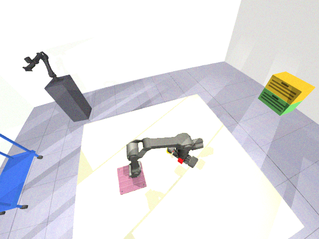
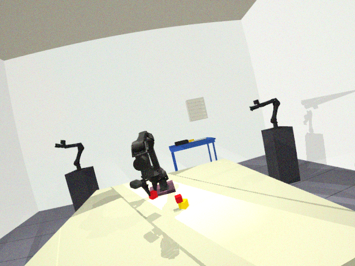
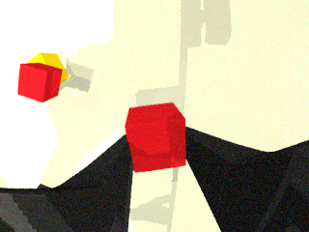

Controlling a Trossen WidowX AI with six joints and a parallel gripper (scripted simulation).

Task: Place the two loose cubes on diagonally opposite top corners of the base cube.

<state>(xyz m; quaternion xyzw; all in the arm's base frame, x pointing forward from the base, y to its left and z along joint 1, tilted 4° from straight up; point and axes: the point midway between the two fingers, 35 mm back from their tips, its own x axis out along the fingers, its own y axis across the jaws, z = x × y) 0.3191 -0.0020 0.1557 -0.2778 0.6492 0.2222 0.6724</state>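
Observation:
The yellow base cube (image 1: 168,151) (image 2: 184,204) (image 3: 46,59) stands on the table. One red cube (image 2: 178,198) (image 3: 39,82) sits on its top, offset over one corner; my arm mostly hides it in the top view. My gripper (image 2: 153,194) (image 3: 155,136) is shut on the other red cube (image 1: 180,160) (image 2: 153,195) (image 3: 154,137). It holds this cube above the table, off to one side of the base cube, with a finger on each side in the wrist view. Whether the held cube is exactly level is hard to tell.
My arm (image 1: 164,142) rises from a pink mounting plate (image 1: 126,181) (image 2: 170,187) and reaches over the table (image 1: 108,210). Beyond the table stand a blue cart (image 1: 15,172), dark pedestals with other arms, and yellow and green boxes (image 1: 300,86).

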